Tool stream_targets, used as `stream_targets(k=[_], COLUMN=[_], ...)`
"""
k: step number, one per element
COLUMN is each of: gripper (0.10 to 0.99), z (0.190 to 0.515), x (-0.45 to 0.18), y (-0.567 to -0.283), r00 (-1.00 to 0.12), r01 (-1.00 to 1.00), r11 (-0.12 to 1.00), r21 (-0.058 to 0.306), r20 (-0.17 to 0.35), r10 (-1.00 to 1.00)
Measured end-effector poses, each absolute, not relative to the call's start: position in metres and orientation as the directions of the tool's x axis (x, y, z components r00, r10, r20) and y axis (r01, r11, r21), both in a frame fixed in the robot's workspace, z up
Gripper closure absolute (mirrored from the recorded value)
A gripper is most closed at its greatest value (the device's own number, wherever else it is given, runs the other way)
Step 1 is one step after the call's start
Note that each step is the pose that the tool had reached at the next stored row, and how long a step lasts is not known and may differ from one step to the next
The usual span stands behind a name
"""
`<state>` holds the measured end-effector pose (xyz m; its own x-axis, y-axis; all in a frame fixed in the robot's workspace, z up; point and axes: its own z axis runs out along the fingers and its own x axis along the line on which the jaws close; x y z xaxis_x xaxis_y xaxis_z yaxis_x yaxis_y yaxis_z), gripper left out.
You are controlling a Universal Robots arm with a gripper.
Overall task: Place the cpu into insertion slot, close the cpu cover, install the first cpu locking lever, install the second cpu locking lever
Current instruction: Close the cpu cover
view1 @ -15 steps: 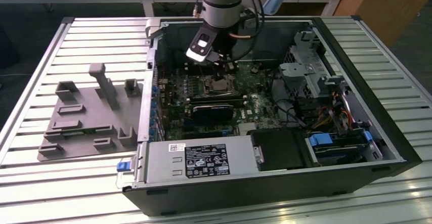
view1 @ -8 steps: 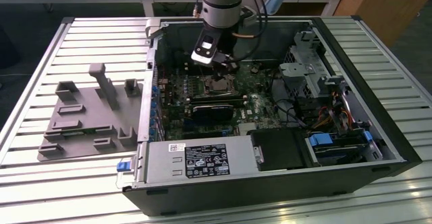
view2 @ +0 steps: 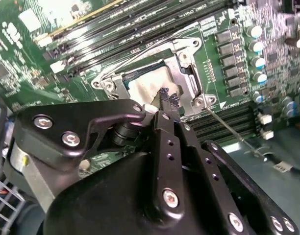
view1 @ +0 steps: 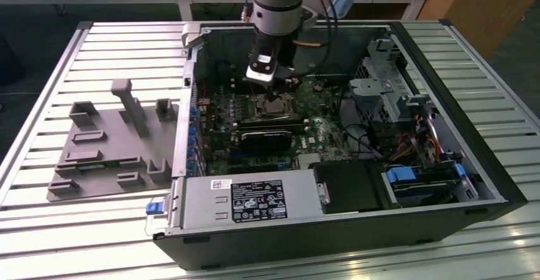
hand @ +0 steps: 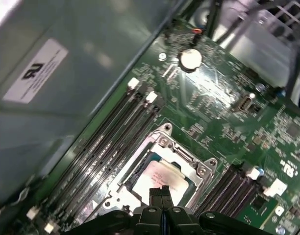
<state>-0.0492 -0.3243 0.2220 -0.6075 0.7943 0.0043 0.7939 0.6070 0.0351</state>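
Second wrist view: cpu seated, cpu cover down, locking lever seemingly unlatched; gripper pinched together at the cpu's edge.

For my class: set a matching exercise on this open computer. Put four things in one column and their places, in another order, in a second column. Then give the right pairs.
Things
1. cpu
2. gripper
3. grey fixture
4. coin battery

Places
A. on the slatted table, at the exterior view's left of the computer case
B. on the green motherboard, apart from the socket
C. showing through the window of the cpu cover
D. shut, just over the cpu, inside the case

Pairs: 1-C, 2-D, 3-A, 4-B
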Motion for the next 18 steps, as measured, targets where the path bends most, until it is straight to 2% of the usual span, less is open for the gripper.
stream_targets(k=[18], gripper=[0.984], z=[0.2188], x=[-0.0492], y=[-0.3243], r00=[-0.83], r01=[0.557], r11=[0.83], r21=[0.034], r20=[0.003], r10=[0.557])
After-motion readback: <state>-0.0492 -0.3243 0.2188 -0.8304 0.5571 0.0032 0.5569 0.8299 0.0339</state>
